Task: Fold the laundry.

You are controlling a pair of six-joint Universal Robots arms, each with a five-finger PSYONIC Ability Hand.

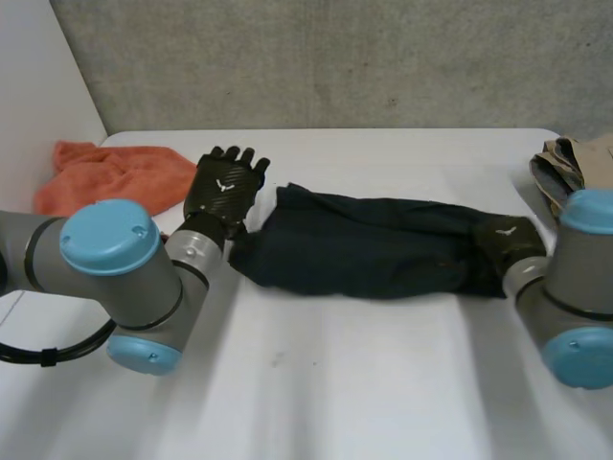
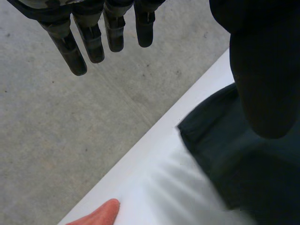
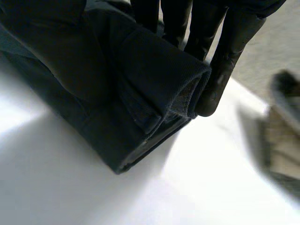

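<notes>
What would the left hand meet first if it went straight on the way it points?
Likely the grey wall: the left hand points past the table's far edge, between the orange cloth and the dark garment. Depth is unclear.

Head view looks down over the table [image 1: 335,383]; both wrist views sit close above the dark garment [image 1: 364,249].

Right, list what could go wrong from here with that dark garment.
1. Only the right robot hand seems to pinch the dark garment, at its folded end. The left robot hand is open and off the cloth. A pull may drag the garment or undo the fold.
2. The beige clothes lie close to the right arm; a swing could shove them.
</notes>
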